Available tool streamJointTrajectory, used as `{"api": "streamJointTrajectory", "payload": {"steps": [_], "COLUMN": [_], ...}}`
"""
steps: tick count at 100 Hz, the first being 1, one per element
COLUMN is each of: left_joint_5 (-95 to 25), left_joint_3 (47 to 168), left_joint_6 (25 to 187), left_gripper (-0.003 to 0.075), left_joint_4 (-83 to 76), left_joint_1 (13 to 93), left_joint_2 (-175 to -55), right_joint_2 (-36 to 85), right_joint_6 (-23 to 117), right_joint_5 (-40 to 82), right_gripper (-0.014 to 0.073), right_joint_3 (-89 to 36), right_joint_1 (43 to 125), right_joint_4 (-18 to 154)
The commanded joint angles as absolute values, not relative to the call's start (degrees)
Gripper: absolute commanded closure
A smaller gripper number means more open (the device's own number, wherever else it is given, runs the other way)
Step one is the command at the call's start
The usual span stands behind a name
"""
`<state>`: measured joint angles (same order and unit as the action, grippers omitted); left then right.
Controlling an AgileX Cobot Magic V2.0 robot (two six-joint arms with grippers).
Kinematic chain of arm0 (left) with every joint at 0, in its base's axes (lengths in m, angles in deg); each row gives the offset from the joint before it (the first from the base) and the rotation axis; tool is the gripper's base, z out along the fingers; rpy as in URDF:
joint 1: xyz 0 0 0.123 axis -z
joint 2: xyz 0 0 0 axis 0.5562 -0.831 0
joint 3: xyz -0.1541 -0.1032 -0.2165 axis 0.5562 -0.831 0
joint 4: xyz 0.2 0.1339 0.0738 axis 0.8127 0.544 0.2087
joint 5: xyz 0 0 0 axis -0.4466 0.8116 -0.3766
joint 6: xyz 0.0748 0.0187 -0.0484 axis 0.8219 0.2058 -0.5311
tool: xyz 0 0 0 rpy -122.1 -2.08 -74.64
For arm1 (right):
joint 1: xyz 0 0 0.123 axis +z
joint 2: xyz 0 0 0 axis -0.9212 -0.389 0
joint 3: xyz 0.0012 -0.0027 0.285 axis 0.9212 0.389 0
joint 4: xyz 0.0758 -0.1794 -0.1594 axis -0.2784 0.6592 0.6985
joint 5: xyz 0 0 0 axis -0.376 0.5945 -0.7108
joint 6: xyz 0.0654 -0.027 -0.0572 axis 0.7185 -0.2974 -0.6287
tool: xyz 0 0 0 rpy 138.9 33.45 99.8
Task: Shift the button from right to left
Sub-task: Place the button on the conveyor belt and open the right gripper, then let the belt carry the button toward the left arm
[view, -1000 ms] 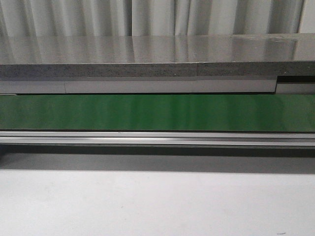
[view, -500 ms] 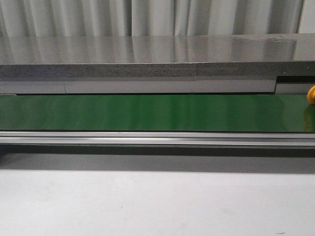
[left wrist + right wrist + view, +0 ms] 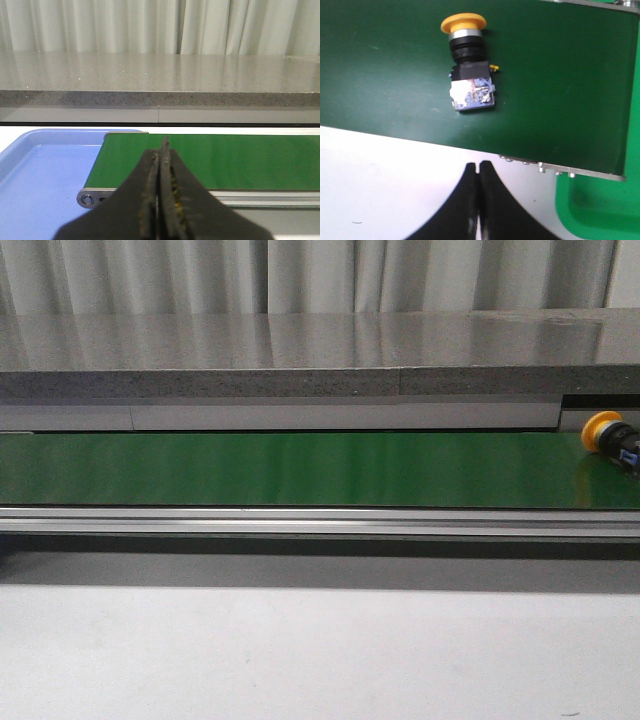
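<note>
Right now the button [image 3: 607, 435] lies on its side on the green conveyor belt [image 3: 300, 468], at the far right end of the belt in the front view, partly cut off by the picture's edge, its yellow-orange cap turned toward the left end. From the right wrist camera the button [image 3: 468, 65] shows in full: the round cap, a metal ring beneath it, a black collar and a black blocky body whose end carries white, blue and red marks. It rests on the belt [image 3: 560, 75] near the belt's far edge. The right gripper [image 3: 478, 200] hovers over the white table [image 3: 380, 175] just beside the belt's near rail, its two black fingers pressed together with nothing between them. A green bin [image 3: 600, 210] sits off the belt's end. The left gripper [image 3: 161, 195] is likewise closed and empty, its fingers meeting in a thin line, and it hangs near the belt's other end [image 3: 200, 160], where a blue tray [image 3: 45, 170] lies just beside the roller. A grey stone-patterned counter [image 3: 300, 350] runs behind the belt, with pale curtains [image 3: 300, 275] beyond.
</note>
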<state>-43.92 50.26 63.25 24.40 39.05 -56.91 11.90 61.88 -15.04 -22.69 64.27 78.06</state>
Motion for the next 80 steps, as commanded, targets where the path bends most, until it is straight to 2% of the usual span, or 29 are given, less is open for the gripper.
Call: {"api": "streamJointTrajectory", "payload": {"steps": [1, 42, 80], "left_joint_5": [-48.4, -48.4, -48.4], "left_joint_3": [47.7, 47.7, 47.7], "left_joint_6": [62.7, 62.7, 62.7], "left_gripper": [0.0741, 0.0741, 0.0741], "left_joint_4": [24.4, 24.4, 24.4], "left_joint_1": [39.2, 39.2, 39.2], "left_joint_2": [-55.2, -55.2, -55.2], "right_joint_2": [17.1, 35.0, 51.0], "right_joint_6": [61.2, 62.4, 63.2], "right_joint_5": [-8.8, 7.9, 16.9], "right_gripper": [0.0653, 0.0653, 0.0653], "right_joint_3": [-20.4, -2.0, 10.9], "right_joint_1": [65.4, 67.1, 67.1], "right_joint_4": [78.4, 78.5, 78.5]}}
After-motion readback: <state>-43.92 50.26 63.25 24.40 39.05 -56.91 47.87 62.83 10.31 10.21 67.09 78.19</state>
